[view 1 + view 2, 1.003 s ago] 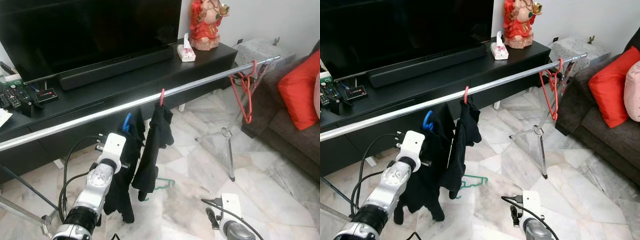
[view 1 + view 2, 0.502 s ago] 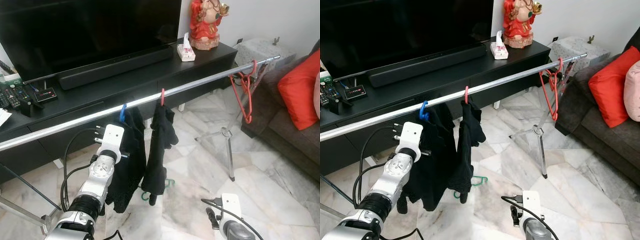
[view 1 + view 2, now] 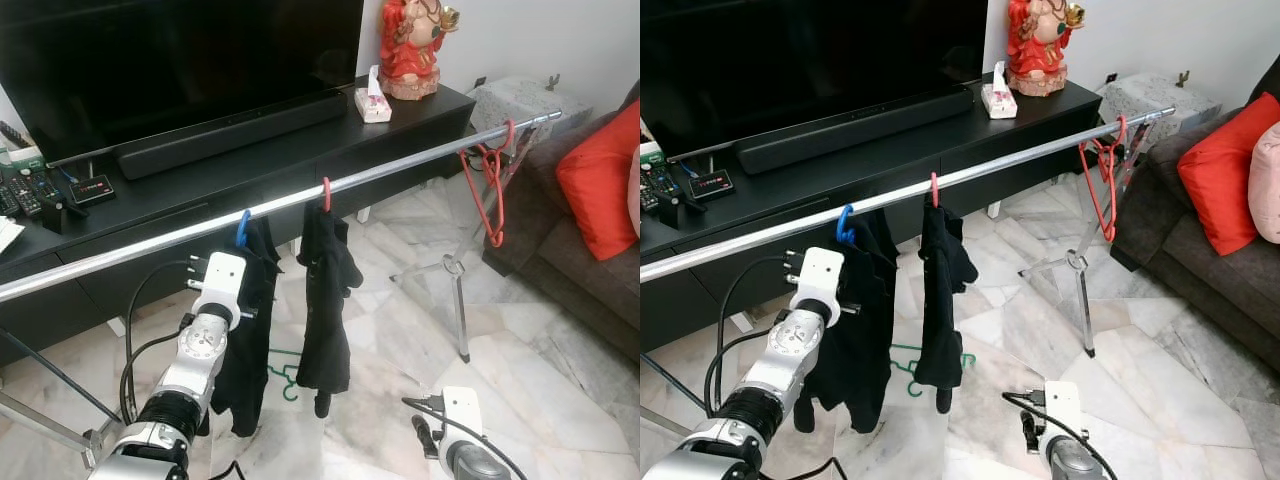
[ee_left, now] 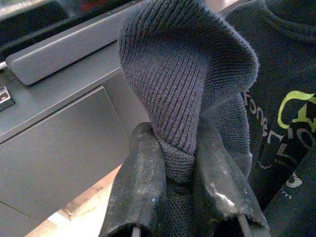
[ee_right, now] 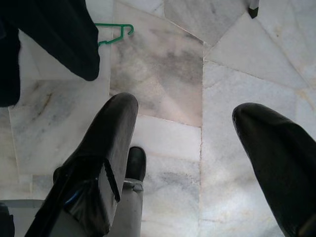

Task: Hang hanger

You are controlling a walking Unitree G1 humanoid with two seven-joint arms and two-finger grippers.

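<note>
Closest to the robot, the right gripper hangs low over the marble floor, its two black fingers spread wide with nothing between them. A bit farther out, the left gripper is pinched tight on a fold of the dark knitted garment — the cloth bulges up between the two fingers. That garment hangs on the blue hanger, and the blue hook looks like it sits on the silver rail, just above the left gripper. So the left arm is the farther one, and the hanger is straight up from it. The rail runs long, from the robot's left, up and away to its right. Just beside the blue hanger, to the right, a red hanger holds another dark garment, close but not touching. Farther right the rail is bare, up to the empty red hangers by its end. A green hanger lies on the floor under the clothes. Behind the rail stands the black TV stand.
</note>
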